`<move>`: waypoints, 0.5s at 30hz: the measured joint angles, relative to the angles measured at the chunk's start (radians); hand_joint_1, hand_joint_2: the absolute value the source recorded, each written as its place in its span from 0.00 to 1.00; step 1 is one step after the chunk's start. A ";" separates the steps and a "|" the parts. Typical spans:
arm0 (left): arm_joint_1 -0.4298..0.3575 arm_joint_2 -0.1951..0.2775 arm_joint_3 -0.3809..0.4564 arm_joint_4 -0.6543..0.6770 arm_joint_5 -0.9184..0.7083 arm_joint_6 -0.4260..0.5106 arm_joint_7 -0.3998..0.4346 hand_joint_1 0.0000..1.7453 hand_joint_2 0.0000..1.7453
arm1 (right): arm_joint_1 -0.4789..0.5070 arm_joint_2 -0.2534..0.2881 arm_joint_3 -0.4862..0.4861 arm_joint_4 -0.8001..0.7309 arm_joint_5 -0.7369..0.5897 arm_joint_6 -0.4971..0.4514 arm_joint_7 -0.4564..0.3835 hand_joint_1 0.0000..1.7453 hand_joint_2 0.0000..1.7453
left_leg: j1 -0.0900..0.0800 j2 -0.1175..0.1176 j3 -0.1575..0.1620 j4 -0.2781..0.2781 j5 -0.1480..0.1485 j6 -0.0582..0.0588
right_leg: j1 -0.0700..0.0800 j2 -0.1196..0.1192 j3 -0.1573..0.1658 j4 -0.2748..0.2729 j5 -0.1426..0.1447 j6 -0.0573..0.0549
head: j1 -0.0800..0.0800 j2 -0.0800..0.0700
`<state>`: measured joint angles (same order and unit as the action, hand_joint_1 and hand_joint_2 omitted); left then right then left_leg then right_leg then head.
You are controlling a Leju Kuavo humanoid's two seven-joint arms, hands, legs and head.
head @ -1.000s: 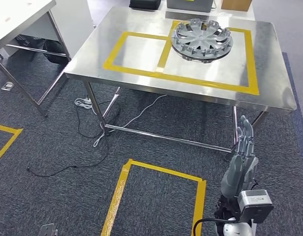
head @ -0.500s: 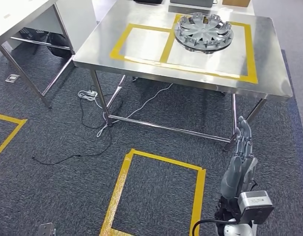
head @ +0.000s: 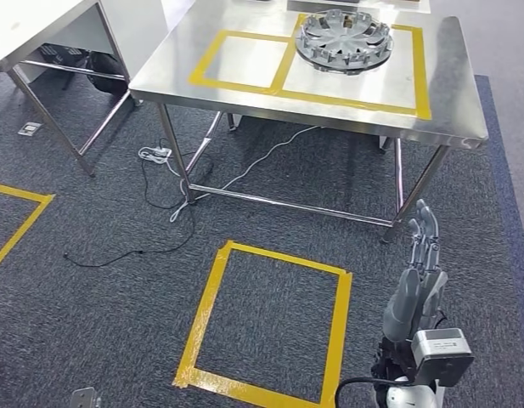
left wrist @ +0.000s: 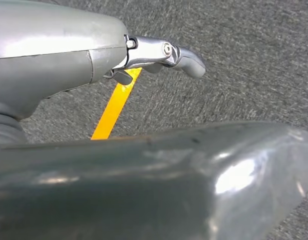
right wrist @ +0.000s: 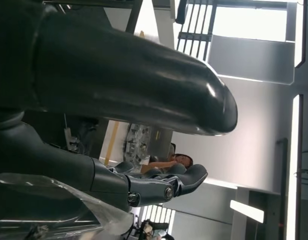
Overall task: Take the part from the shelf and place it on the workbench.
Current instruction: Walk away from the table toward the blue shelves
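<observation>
The part, a grey spoked wheel cover [head: 343, 40], lies flat inside the right yellow-taped box on the steel workbench [head: 310, 106]. In the head view my right hand [head: 420, 272] hangs low at the lower right over the carpet, well short of the bench, fingers straight and apart, holding nothing. The right wrist view shows that hand [right wrist: 107, 85] empty, with the wheel cover [right wrist: 139, 137] small in the distance. My left hand [left wrist: 62, 60] hangs over the carpet with a finger stretched out, and nothing is in it.
A yellow tape square [head: 272, 323] marks the carpet before the bench. Cables and a power strip [head: 153, 155] lie under the bench's left end. A second table [head: 28, 25] stands at the far left. A person [right wrist: 174, 162] is far off in the right wrist view.
The whole picture has shifted: the workbench sits higher and farther off and more of the floor square shows, so the camera has moved. My right hand keeps its pose.
</observation>
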<state>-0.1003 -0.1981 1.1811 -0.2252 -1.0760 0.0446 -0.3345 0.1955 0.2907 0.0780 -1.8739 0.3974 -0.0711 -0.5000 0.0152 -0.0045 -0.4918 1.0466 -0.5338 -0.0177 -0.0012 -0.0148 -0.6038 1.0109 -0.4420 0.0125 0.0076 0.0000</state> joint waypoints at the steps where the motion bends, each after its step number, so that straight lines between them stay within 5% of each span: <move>1: -0.001 0.000 0.000 0.000 0.000 0.000 0.000 0.00 0.00 | 0.000 0.000 0.000 0.000 0.001 0.000 0.000 0.00 0.00 | -0.002 -0.001 0.014 -0.029 -0.012 0.007 | 0.001 0.000 -0.006 0.004 0.007 0.006 | 0.000 0.000; 4: 0.000 -0.002 0.000 0.000 0.000 0.000 0.001 0.00 0.00 | 0.001 0.000 -0.001 0.000 0.001 0.000 0.000 0.00 0.00 | -0.005 0.002 -0.007 -0.037 0.009 0.036 | -0.002 0.003 -0.021 0.009 0.015 0.024 | -0.001 0.000; 5: 0.000 -0.002 0.000 0.000 0.000 0.000 0.001 0.00 0.00 | 0.001 0.000 -0.001 0.000 0.002 -0.001 0.000 0.00 0.00 | -0.004 0.004 -0.021 -0.039 0.022 0.045 | -0.003 0.005 -0.032 0.026 -0.012 0.029 | 0.002 0.000; 8: -0.002 -0.001 0.000 0.000 -0.001 0.000 0.001 0.00 0.00 | 0.001 0.000 -0.002 0.000 0.002 -0.002 0.001 0.00 0.00 | -0.004 0.009 -0.073 -0.040 0.064 0.059 | -0.005 0.011 -0.075 0.177 -0.166 0.039 | 0.011 0.000; 10: -0.002 -0.001 0.000 0.000 -0.001 0.000 0.001 0.00 0.00 | 0.001 0.000 -0.002 0.000 0.003 -0.003 0.001 0.00 0.00 | -0.006 0.010 -0.112 -0.038 0.093 0.058 | -0.005 0.011 -0.076 0.278 -0.194 0.041 | 0.014 0.000; 12: -0.002 0.000 0.000 0.000 -0.001 0.000 0.001 0.00 0.00 | 0.001 0.000 -0.002 0.000 0.004 -0.004 0.001 0.00 0.00 | -0.006 0.010 -0.148 -0.037 0.120 0.054 | -0.005 0.011 -0.024 0.271 -0.140 0.038 | 0.015 0.000; 14: -0.003 -0.001 0.000 0.000 -0.001 0.000 0.001 0.00 0.00 | 0.000 0.000 -0.001 0.000 0.004 -0.004 0.001 0.00 0.00 | -0.008 0.010 -0.173 -0.033 0.145 0.048 | -0.004 0.011 0.095 0.136 -0.109 0.030 | 0.016 0.000; 15: -0.003 -0.001 0.000 0.000 -0.001 0.000 0.001 0.00 0.00 | -0.001 0.000 -0.001 0.000 0.004 -0.004 0.001 0.00 0.00 | -0.009 0.009 -0.180 -0.032 0.157 0.043 | -0.003 0.012 0.158 0.047 -0.121 0.025 | 0.016 0.000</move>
<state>-0.1036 -0.1990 1.1812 -0.2255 -1.0769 0.0447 -0.3336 0.1949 0.2907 0.0771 -1.8743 0.4014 -0.0756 -0.4987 0.0061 0.0046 -0.6720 1.0146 -0.3766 0.0251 -0.0041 -0.0029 -0.4457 1.0577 -0.5626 0.0372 0.0233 0.0000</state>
